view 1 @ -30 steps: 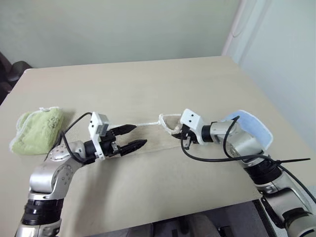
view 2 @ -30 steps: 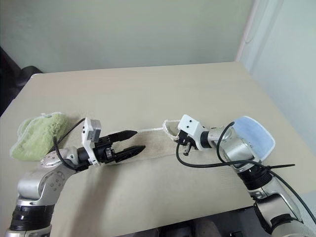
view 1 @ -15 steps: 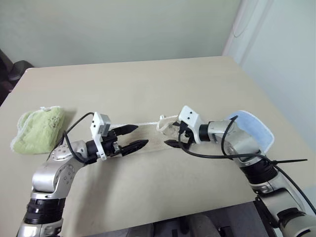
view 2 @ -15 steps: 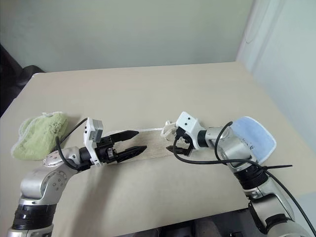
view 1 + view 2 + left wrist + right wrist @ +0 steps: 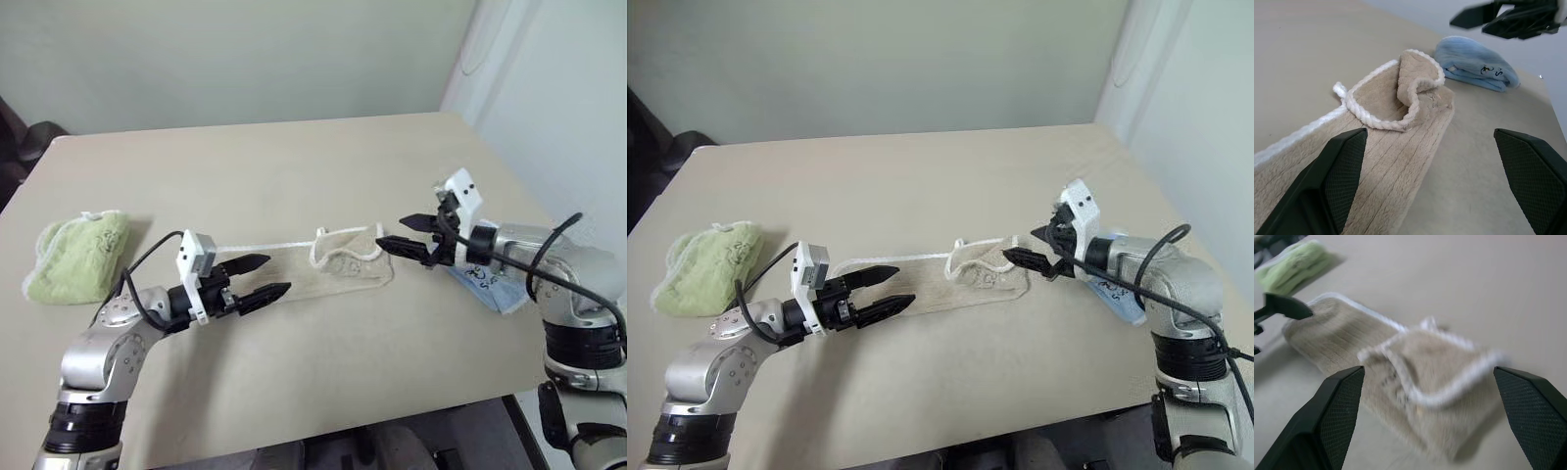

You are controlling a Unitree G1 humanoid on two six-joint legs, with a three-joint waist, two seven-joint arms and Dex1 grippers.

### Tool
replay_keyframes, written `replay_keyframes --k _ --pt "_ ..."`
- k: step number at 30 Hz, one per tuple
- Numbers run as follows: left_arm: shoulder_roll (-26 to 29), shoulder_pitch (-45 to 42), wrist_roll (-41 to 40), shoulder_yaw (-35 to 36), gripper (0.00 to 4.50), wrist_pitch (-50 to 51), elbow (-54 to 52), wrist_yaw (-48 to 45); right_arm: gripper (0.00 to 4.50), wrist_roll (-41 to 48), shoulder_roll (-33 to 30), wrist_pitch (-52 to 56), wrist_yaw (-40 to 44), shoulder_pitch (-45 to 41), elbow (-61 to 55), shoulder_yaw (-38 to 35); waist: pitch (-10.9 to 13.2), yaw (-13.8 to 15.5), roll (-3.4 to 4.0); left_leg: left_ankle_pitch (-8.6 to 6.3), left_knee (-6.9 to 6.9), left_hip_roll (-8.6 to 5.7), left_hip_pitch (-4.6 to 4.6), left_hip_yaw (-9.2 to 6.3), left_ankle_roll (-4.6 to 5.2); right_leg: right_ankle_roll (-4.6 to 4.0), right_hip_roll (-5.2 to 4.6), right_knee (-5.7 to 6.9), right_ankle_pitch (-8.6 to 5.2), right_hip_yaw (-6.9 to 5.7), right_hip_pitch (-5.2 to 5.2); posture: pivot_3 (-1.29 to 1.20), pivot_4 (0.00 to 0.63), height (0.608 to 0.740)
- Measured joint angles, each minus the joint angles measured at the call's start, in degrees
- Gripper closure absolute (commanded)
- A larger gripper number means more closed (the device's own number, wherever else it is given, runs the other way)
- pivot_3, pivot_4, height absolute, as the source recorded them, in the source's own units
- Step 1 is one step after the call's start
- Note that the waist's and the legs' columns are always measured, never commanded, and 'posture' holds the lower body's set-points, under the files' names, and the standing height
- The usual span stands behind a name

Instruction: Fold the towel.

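Head views: the beige towel (image 5: pixel 323 266) lies as a long strip across the middle of the table (image 5: pixel 294 166), its right end doubled back in a loose, rumpled flap. The left gripper (image 5: pixel 263 276), fingers spread and empty, hovers over the strip's left end. The right gripper (image 5: pixel 411 233), fingers apart and empty, hangs just beyond the flap; a second ago it was pinched at that end, and it has since let go and drawn back to the right. A green towel (image 5: pixel 73 255) lies well to the left; a blue towel (image 5: pixel 1122 294) lies under the right arm. Left wrist view: flap (image 5: pixel 1418 90), blue towel beyond. Right wrist view: flap (image 5: pixel 1435 377) between open fingers.
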Motion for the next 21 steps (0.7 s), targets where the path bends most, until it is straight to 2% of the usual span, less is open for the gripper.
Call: replay_keyframes --k 4,12,19,21 --pt "-0.3 -2.1 0.1 -0.6 0.0 -0.8 1.2 -0.2 1.68 1.3 6.6 6.5 -6.0 0.0 3.3 -4.6 0.0 -0.2 0.05 0.21 0.0 0.0 -0.01 0.0 0.31 0.0 0.0 0.01 0.0 0.0 -0.04 0.0 0.15 0.74" --pt "-0.3 -3.1 0.3 -1.7 0.0 -1.3 3.0 -1.0 1.68 1.9 12.5 8.4 -12.0 -1.5 7.2 -7.4 0.0 -0.2 0.05 0.09 -0.02 -0.01 -0.02 -0.01 0.29 0.0 -0.02 0.02 0.01 -0.01 -0.05 0.0 0.15 0.74" --pt "-0.3 -2.9 0.5 -1.7 0.0 -1.6 3.0 -0.9 1.68 1.9 14.0 7.8 -13.2 -3.4 9.5 -7.2 0.0 0.0 0.04 0.02 -0.03 -0.02 -0.02 -0.02 0.28 -0.01 -0.03 0.02 0.01 -0.02 -0.06 0.0 0.15 0.74" --pt "-0.3 -2.3 0.5 -1.7 0.0 -1.7 2.9 -0.8 2.08 1.9 14.0 7.3 -13.2 -3.9 10.1 -7.0 0.0 0.0 0.04 0.01 -0.03 -0.02 -0.03 -0.02 0.27 -0.01 -0.03 0.02 0.01 -0.02 -0.06 0.0 0.15 0.74"
